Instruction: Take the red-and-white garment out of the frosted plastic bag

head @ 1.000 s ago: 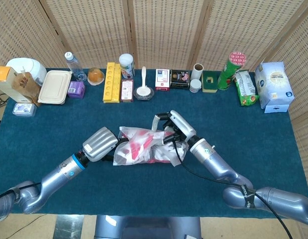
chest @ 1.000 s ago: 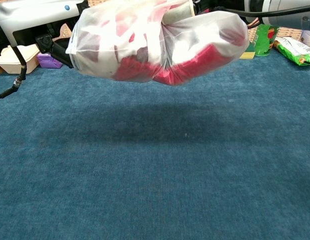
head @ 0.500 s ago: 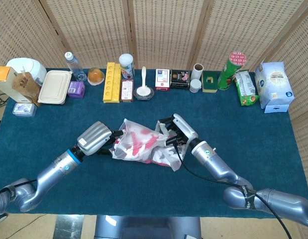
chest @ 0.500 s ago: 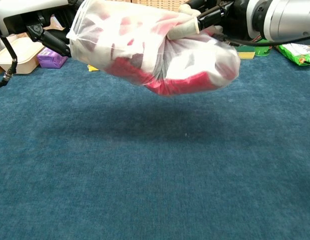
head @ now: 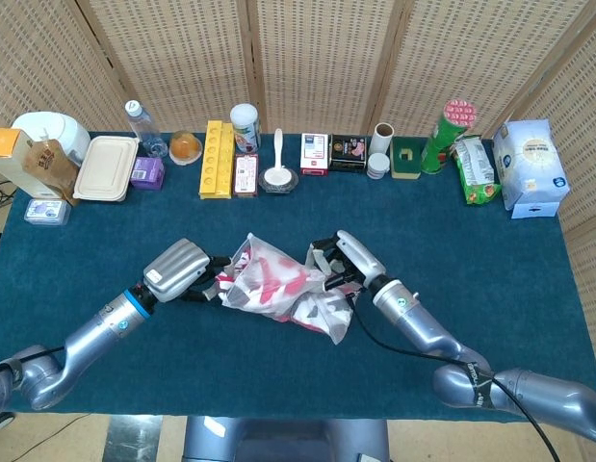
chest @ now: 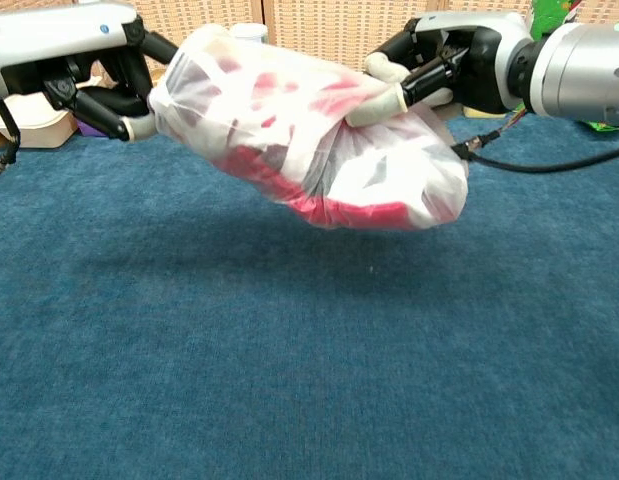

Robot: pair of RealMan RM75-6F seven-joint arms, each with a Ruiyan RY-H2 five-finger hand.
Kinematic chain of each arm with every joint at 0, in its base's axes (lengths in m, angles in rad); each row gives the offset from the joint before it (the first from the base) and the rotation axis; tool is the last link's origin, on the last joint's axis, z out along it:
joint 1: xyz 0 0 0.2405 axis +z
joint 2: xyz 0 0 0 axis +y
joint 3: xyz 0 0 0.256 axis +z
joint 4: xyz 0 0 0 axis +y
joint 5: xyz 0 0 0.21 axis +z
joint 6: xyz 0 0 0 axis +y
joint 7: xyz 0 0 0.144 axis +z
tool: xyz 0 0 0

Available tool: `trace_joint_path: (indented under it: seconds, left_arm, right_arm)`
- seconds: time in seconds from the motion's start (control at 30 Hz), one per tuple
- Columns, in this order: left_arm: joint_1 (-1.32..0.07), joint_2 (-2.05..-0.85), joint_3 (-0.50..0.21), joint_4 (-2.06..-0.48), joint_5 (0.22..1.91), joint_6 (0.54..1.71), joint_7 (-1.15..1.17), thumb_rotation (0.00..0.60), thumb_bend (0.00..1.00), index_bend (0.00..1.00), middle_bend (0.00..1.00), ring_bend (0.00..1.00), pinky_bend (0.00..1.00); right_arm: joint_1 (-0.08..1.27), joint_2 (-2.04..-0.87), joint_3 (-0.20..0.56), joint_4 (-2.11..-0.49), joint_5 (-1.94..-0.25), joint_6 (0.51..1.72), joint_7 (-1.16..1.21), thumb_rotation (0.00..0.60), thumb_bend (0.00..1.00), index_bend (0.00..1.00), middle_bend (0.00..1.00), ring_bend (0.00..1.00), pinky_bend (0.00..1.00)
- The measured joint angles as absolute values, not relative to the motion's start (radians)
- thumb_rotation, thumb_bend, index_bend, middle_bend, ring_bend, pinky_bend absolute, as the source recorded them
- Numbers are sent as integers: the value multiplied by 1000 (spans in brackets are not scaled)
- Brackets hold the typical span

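Both hands are holding the bag (chest: pixel 319 140) off the table: left hand (chest: pixel 109 85) is pinching its left end, right hand (chest: pixel 444 75) is gripping the right. Garment (chest: pixel 339 205) is looking soft and light, film slippery; I'd be grabbing the red fabric through the bag's mouth.

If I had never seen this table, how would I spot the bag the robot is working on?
Look at the middle of the blue table, in front of the row of groceries along the back edge. There the left robot hand and the right robot hand hold a frosted plastic bag up off the cloth. It alone is soft, cloudy-white and stuffed with a red-and-white garment.
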State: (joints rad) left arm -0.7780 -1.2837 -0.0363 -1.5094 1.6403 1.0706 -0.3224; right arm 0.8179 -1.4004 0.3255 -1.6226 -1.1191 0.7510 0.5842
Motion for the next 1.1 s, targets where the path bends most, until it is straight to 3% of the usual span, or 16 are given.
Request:
trace_joint_path:
  seconds: [1.1]
  left_arm:
    - [-779, -1427, 13, -1306, 1672, 1059, -306, 600, 449, 829, 1000, 955, 870]
  right_arm:
    - [792, -1482, 262, -1515, -1178, 845, 343, 600, 175, 818, 910, 1000, 1000]
